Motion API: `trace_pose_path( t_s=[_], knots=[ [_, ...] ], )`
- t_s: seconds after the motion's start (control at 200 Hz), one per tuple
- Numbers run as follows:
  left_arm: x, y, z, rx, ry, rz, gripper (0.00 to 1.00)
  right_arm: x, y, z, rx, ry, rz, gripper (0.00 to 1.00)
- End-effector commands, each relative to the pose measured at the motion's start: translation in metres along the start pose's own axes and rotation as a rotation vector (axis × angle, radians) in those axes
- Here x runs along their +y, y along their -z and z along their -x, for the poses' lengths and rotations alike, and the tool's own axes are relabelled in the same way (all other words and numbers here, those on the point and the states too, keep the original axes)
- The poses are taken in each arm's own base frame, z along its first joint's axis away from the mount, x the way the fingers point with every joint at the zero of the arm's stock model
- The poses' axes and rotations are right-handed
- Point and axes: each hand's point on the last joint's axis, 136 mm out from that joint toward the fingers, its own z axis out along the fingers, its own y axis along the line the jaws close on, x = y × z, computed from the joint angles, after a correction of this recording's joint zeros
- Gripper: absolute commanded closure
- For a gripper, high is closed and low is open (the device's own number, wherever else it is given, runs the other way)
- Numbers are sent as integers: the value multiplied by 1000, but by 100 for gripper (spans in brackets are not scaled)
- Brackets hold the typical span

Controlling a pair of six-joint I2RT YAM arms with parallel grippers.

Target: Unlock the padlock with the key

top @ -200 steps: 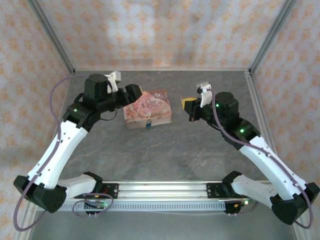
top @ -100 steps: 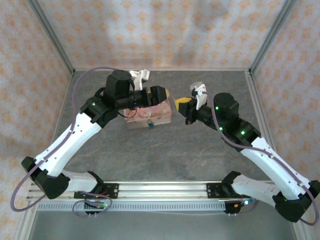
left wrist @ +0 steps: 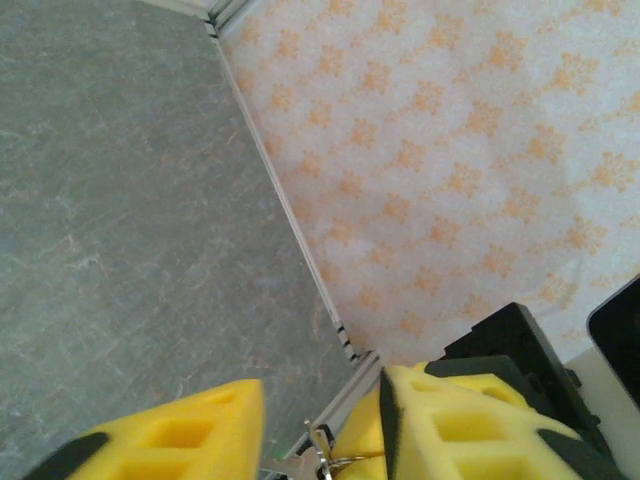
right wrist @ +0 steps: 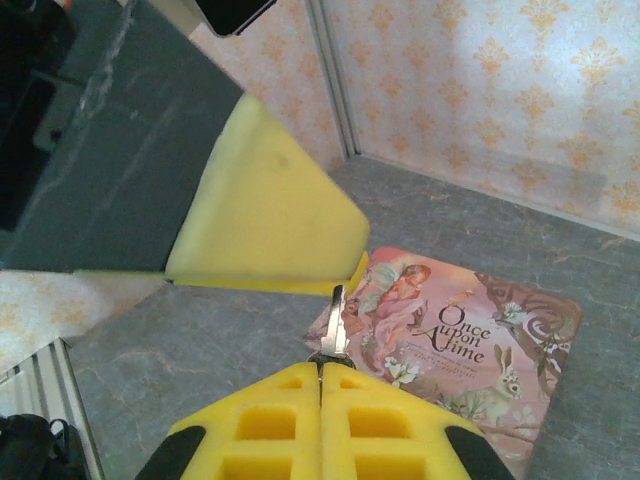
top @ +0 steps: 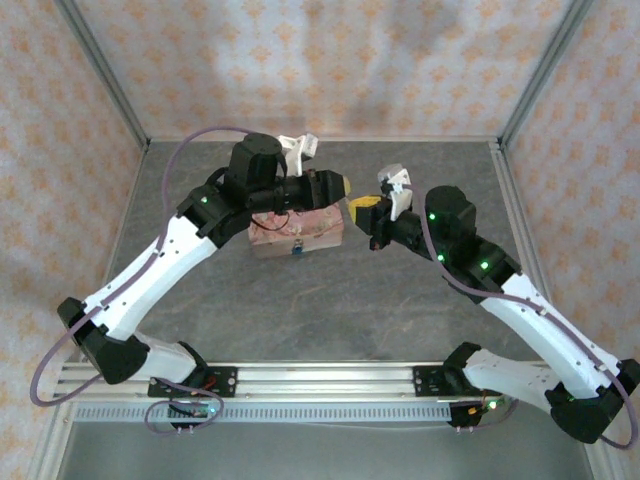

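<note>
The tiny teal-blue padlock hangs at the front of the pink tin. My right gripper is shut on the head of the thin silvery key, whose blade points left. In the top view the right gripper sits just right of the tin. My left gripper reaches over the tin and nearly meets it. One of its yellow fingers lies just beyond the key's tip. In the left wrist view the left gripper stands open, and the key shows low between its fingers.
The tin's lid, printed "Once Upon a Time", lies below the right gripper. Patterned walls and a metal frame rail close in the grey table at the back and sides.
The left arm has swung right across the tin until its gripper faces the right gripper. The right gripper with the key has edged slightly left.
</note>
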Motion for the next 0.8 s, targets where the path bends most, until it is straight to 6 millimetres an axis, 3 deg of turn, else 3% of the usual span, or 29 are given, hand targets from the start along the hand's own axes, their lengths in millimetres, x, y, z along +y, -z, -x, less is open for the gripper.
trace_pose_path(
  t_s=[0.0,0.13,0.3,0.4,0.54,0.676,0.796],
  knots=[
    [-19,1,2,1,-40,-49,74,7,6,23,-65,38,16,100],
    [-21,-1,2,8,-46,-53,78,8,5,23,-64,43,21,100],
    [-14,-5,-1,22,-55,-14,68,8,6,25,-71,49,18,100],
    [-11,-6,-2,23,-55,-5,68,7,5,25,-71,49,13,100],
    [-11,-6,-2,22,-59,-5,80,7,5,26,-74,53,13,100],
    [-12,-5,-1,22,-67,-5,100,5,4,24,-68,46,1,100],
    [-9,-2,0,12,-100,19,100,-4,2,18,-51,-6,-42,62]
  ],
)
